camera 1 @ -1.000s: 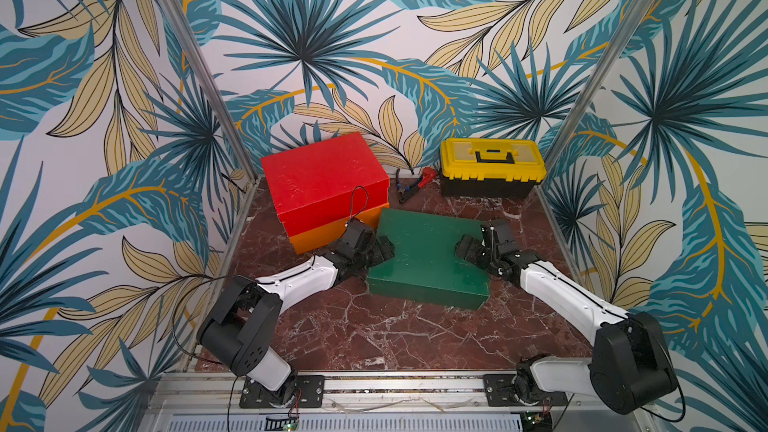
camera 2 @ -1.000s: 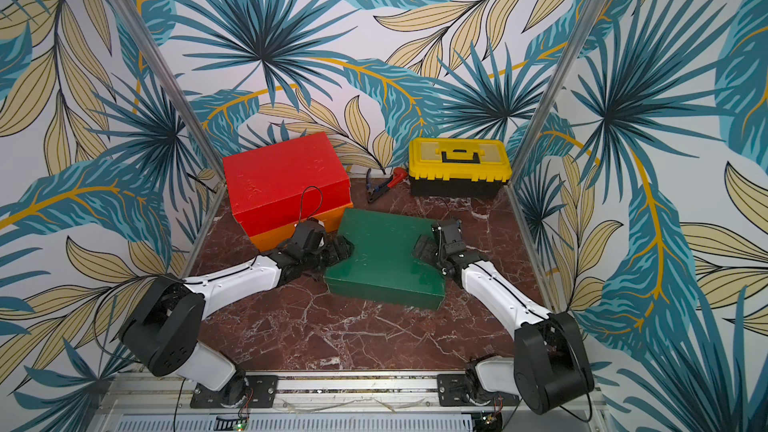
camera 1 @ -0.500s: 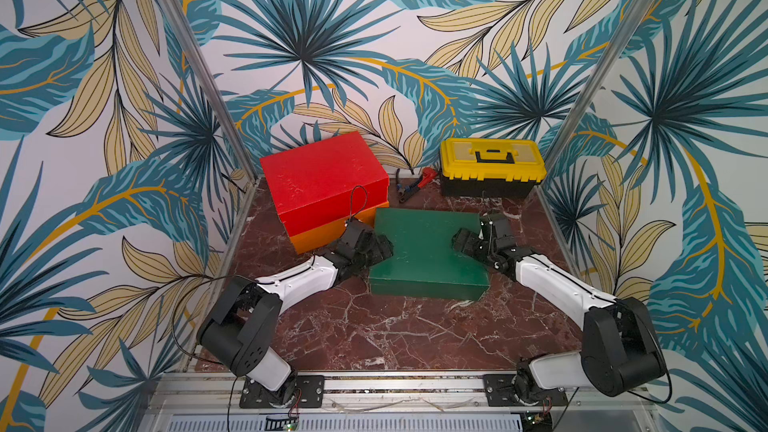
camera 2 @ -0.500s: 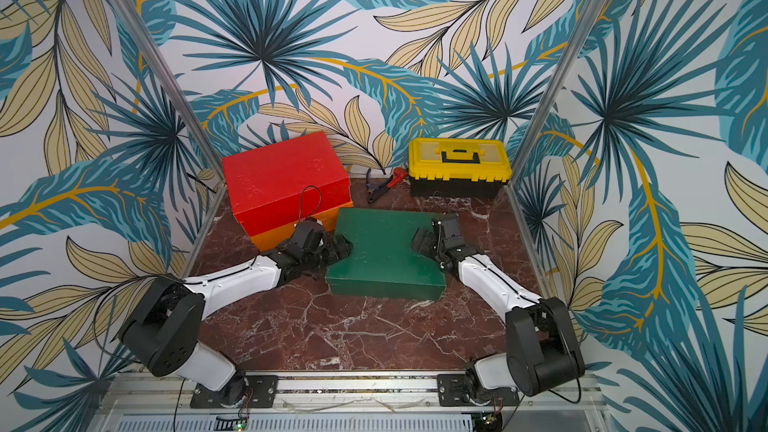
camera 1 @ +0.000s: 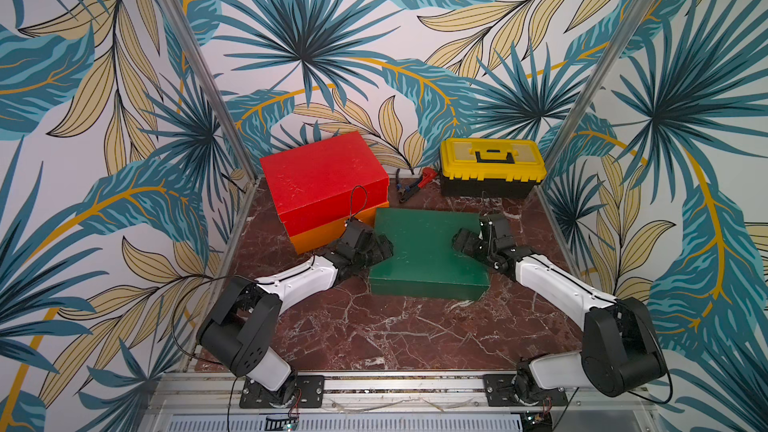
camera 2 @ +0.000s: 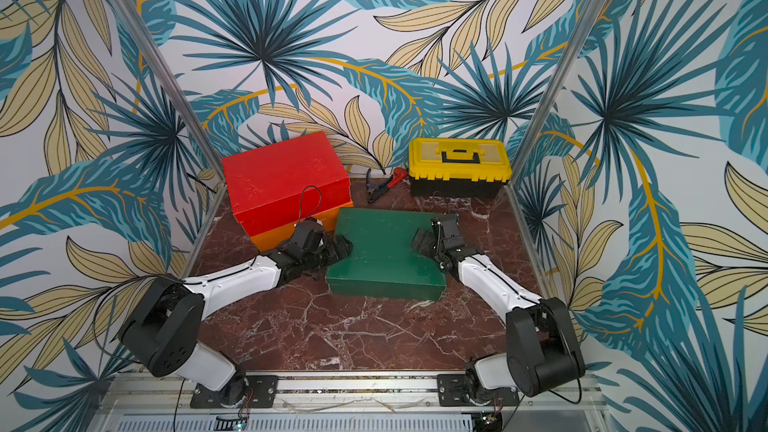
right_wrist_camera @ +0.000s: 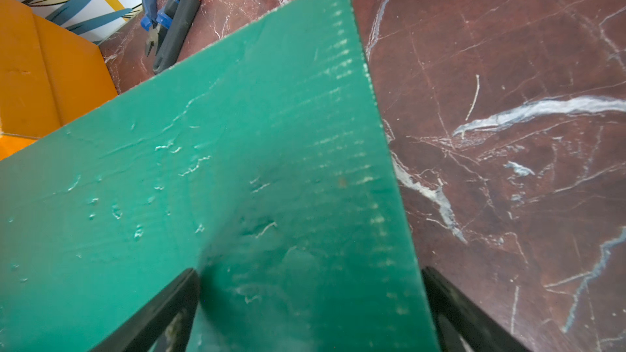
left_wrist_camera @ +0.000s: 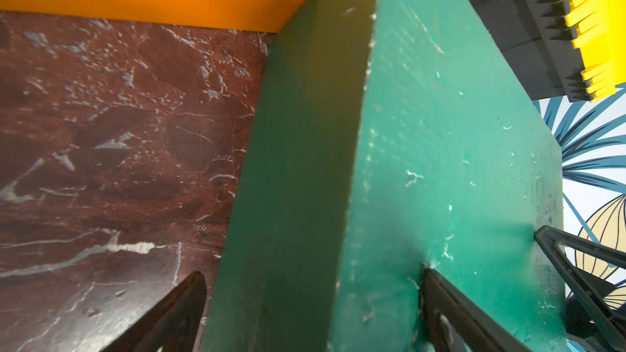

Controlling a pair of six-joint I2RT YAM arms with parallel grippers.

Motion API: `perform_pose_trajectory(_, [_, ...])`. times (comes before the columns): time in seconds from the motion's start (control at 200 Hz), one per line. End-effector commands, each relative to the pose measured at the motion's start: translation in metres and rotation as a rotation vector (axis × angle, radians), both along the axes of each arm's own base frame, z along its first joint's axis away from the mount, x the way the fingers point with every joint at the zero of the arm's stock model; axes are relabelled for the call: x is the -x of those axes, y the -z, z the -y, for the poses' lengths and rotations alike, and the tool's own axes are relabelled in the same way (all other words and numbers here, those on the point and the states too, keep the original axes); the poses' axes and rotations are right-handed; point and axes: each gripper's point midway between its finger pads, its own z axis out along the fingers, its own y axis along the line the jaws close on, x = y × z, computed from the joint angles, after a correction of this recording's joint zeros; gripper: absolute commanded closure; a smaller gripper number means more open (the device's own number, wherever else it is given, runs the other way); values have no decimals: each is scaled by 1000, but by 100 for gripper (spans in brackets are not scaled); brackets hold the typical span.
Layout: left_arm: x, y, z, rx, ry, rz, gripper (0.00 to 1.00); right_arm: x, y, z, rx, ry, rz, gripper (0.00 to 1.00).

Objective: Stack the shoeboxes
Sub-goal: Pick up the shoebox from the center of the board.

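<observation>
The green shoebox (camera 1: pixel 424 247) (camera 2: pixel 382 247) lies flat on the marble floor in mid-table. The red shoebox (camera 1: pixel 324 176) sits on the orange shoebox (camera 1: pixel 320 234) at the back left, close to the green one's far left corner. My left gripper (camera 1: pixel 380 249) (left_wrist_camera: pixel 311 275) is open across the green box's left edge, one finger over the scuffed lid (left_wrist_camera: pixel 440 130), the other beside the side wall. My right gripper (camera 1: pixel 461 238) (right_wrist_camera: pixel 310 274) is open across the right edge, with one finger over the lid (right_wrist_camera: pixel 237 164) and one over the floor.
A yellow-lidded black toolbox (camera 1: pixel 492 164) stands at the back right. Pliers and a red wrench (camera 1: pixel 415 184) lie between it and the red box. Patterned walls with metal posts close in the left, right and back sides.
The green box has turned slightly and now lies squarer to the table. The right gripper has shifted a little along the box's right edge. The left gripper has barely moved.
</observation>
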Motion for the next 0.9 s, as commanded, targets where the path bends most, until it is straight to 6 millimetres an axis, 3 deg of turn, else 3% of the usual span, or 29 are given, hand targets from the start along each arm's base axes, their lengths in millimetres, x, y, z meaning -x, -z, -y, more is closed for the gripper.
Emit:
perform_pose_trajectory(0.0, [50, 23, 28, 20, 217, -137, 0, 72, 89, 30, 96, 70, -379, 1])
perform_pose_trajectory(0.13, [50, 21, 26, 23, 216, -135, 0, 74, 88, 19, 37, 40, -371, 1])
perform_pose_trajectory(0.235, [51, 17, 28, 35, 227, -128, 0, 73, 82, -15, -143, -59, -340, 1])
perform_pose_trajectory(0.31, [52, 12, 28, 43, 230, -119, 0, 73, 75, -28, -225, -89, -317, 1])
perform_pose_trajectory(0.456, [53, 8, 26, 50, 232, -109, 0, 80, 75, -12, -147, -45, -337, 1])
perform_pose_trajectory(0.546, [54, 8, 27, 54, 240, -111, 0, 84, 81, -12, -144, -48, -354, 1])
perform_pose_trajectory(0.681, [55, 7, 28, 60, 251, -112, 0, 84, 81, -26, -172, -91, -353, 1])
perform_pose_trajectory(0.896, [61, -3, 37, 81, 286, -95, 0, 83, 59, -66, -184, -193, -314, 1])
